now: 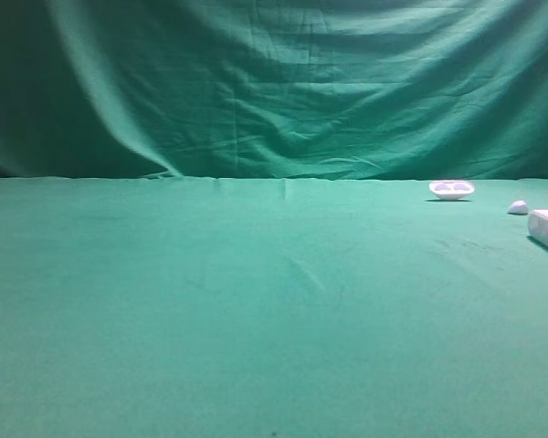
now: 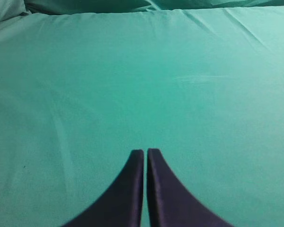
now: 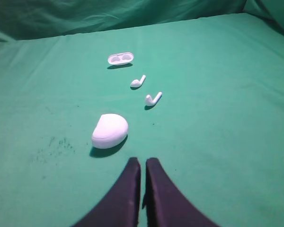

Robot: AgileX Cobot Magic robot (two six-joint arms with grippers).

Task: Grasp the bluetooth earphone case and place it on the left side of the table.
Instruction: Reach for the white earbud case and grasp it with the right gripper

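The table (image 1: 256, 310) is a wide surface under green cloth, meeting a draped green backdrop (image 1: 274, 82) of the same colour at its far edge. In the exterior high view no arm shows.

The left gripper (image 2: 145, 152) hangs over bare cloth, its 2 dark fingers pressed nearly together with only a thin slit between them and nothing held. The right gripper (image 3: 143, 161) has its jaws likewise closed, empty.

The bluetooth earphone case (image 3: 110, 130), a smooth white pebble shape, lies on the cloth just ahead and slightly left of the right gripper's tips, not touching them. In the exterior high view it sits at the far right edge, partly cut off.

Beyond it lies a shallow white dish (image 3: 120, 58) with 2 hollows. Between dish and case lie 2 white earbuds (image 3: 153, 99), apart from each other.
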